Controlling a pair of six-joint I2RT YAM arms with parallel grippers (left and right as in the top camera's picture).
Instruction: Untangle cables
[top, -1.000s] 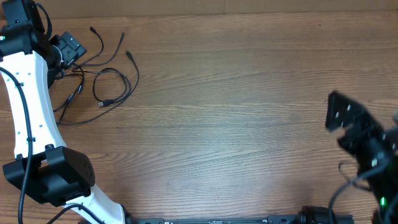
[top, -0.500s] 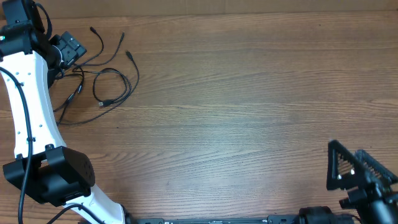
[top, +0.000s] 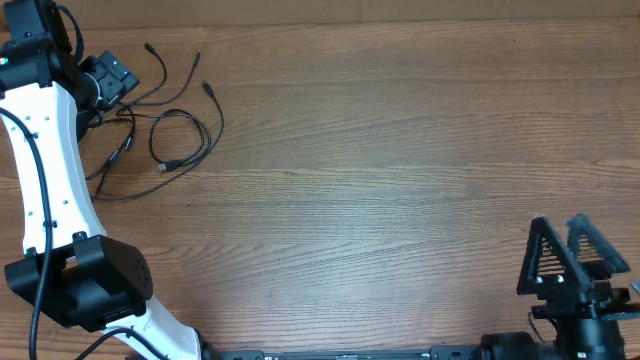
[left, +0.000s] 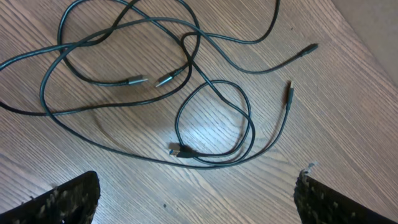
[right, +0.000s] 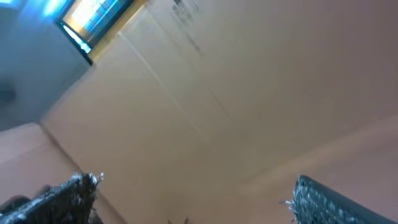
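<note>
Nothing readable on my end. The closest I get is a dark smudge of print (right: 185, 10) on the tan panel (right: 205, 106) at the top of the right wrist view, and it's way too blurry for me to make out any letters.

Cables (top: 178, 113) partly under the left arm (top: 45, 170); right wrist view blurry.

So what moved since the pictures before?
The right gripper pulled back to the near right corner of the table and turned to point at the far side. It is open and holds nothing. The left gripper, open above the cables, and the cables did not move.
</note>
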